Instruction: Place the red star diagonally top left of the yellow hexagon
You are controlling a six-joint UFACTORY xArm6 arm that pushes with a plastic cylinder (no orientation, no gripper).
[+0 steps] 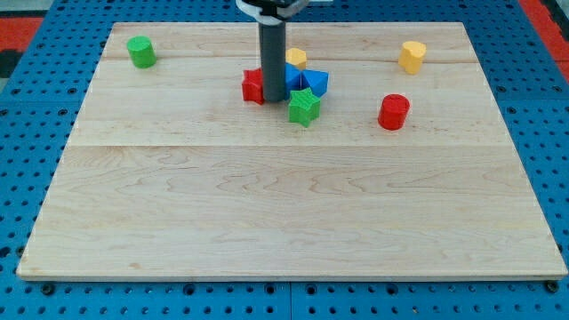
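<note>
Pale wooden table (293,213) on blue pegboard, blocks clustered toward the view's top.

Nearest sits the green star (303,108), with a red cylinder (393,112) to its right. The tip (274,97) touches the red star (253,85), blue blocks (313,81) at its right. Farther back: yellow hexagon (296,59), yellow cylinder (412,56), green cylinder (140,52). The arm carries no pincer.

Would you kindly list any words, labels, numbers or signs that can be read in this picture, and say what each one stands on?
None: no readable text, number or sign shows anywhere in the camera view.
The wooden board is plain grain, unmarked.
The blocks, such as the green star, the red cylinder and the green cylinder, carry no lettering.
The rod ending in my tip is plain and dark, unlabelled.
The blue pegboard around shows only holes.
</note>
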